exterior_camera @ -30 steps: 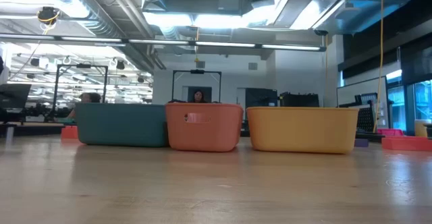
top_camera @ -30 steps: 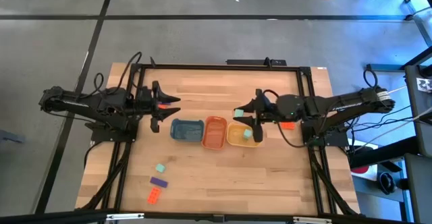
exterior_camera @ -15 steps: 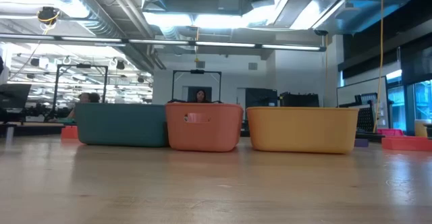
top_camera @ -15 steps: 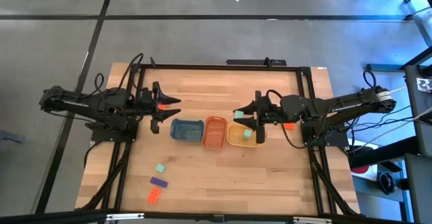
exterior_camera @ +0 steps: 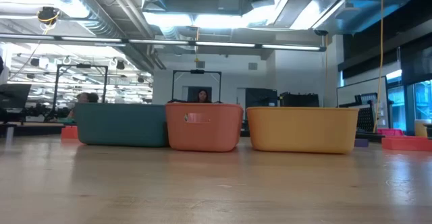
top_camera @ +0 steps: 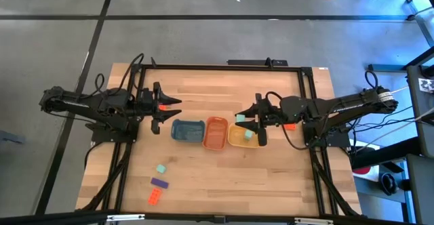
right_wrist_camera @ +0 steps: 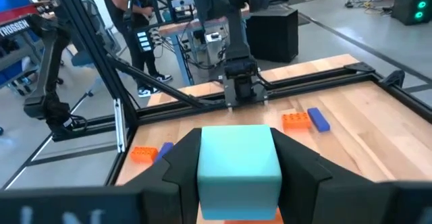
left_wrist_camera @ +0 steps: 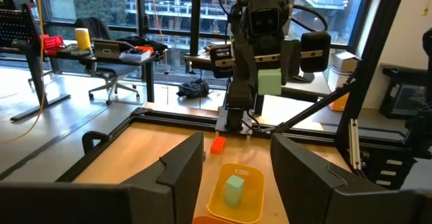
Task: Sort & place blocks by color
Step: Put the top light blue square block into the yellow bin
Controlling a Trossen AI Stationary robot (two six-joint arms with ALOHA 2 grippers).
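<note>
Partly legible white lettering on a blue sign (right_wrist_camera: 20,21) at the edge of the right wrist view, too cut off to read; a pale patch on the orange tray (exterior_camera: 204,125) in the low view, too blurred to make out as a label; no other writing readable.

Right gripper (top_camera: 249,122) above the far edge of the yellow tray (top_camera: 234,141), clamped on a mint green block (right_wrist_camera: 238,171) (filling the gap between the fingers in its own wrist view; also seen from the left wrist view at (left_wrist_camera: 269,82)). A second mint block (top_camera: 248,135) lying inside the yellow tray.

Left gripper (top_camera: 165,108) raised beside the blue tray (top_camera: 188,131), holding nothing between the fingers.

Loose on the table (top_camera: 224,177), well apart from the trays: a mint block (top_camera: 161,169), a purple block (top_camera: 159,182), an orange-red block (top_camera: 155,197). Another orange-red block (top_camera: 289,125) half hidden under the right arm.

Tray contents hidden in the low view behind the walls.
</note>
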